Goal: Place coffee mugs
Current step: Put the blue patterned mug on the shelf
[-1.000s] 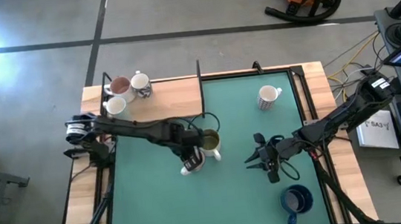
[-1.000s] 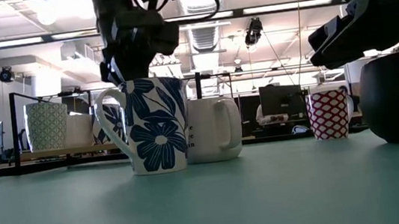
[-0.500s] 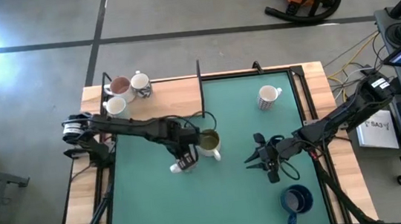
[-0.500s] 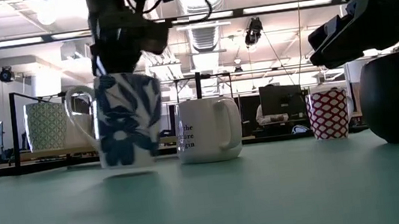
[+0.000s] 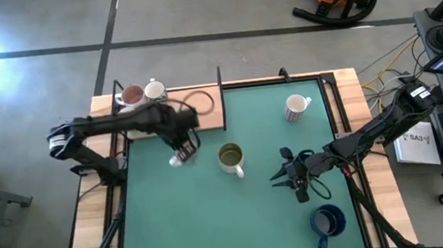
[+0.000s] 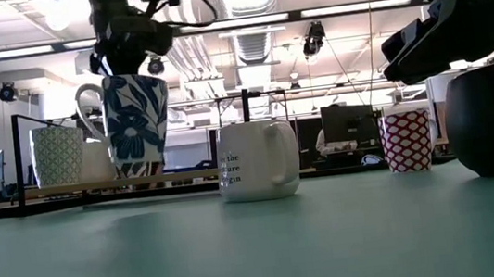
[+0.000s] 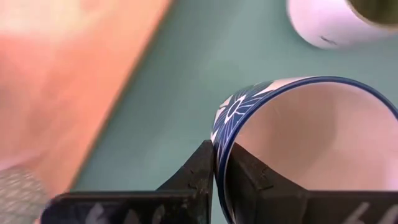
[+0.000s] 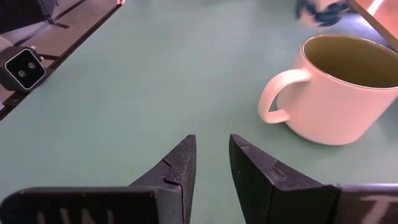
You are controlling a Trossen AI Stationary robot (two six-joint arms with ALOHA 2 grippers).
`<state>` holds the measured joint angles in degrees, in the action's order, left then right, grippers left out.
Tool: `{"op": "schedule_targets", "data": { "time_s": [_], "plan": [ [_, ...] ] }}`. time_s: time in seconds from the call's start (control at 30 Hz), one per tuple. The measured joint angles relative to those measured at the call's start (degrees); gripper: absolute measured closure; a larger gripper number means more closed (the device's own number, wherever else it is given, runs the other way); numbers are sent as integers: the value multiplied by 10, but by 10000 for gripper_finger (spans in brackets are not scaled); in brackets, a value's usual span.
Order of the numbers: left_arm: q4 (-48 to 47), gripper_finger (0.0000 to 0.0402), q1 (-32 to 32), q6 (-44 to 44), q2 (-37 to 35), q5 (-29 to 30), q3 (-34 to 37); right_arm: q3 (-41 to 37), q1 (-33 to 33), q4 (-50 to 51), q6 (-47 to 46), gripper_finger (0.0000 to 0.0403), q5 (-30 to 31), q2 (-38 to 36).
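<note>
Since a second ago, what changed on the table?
The left claw, clamped on the blue-flowered mug, lifted it off the green mat and carried it toward the wooden shelf. The olive-lined mug, right claw and other mugs stayed put.

You see seven coffee mugs (image 5: 230, 157): three on the wooden shelf (image 5: 204, 119), three on the tabletop (image 5: 256, 219), one lifted; and two grippers (image 5: 291, 176).

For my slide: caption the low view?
Left gripper lifts a blue floral mug above the green table.
</note>
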<state>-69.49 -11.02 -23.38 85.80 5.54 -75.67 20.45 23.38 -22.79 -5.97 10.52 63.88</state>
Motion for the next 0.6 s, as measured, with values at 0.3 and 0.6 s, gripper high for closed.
{"op": "schedule_targets", "data": {
  "time_s": [0.3,0.6],
  "plan": [
    [-11,390,-164,65,-53,0,5,0,0,-1,-82,316,1,0],
    [-30,386,-276,158,-46,-5,9,0,0,-1,-84,316,0,0]
  ]
}}
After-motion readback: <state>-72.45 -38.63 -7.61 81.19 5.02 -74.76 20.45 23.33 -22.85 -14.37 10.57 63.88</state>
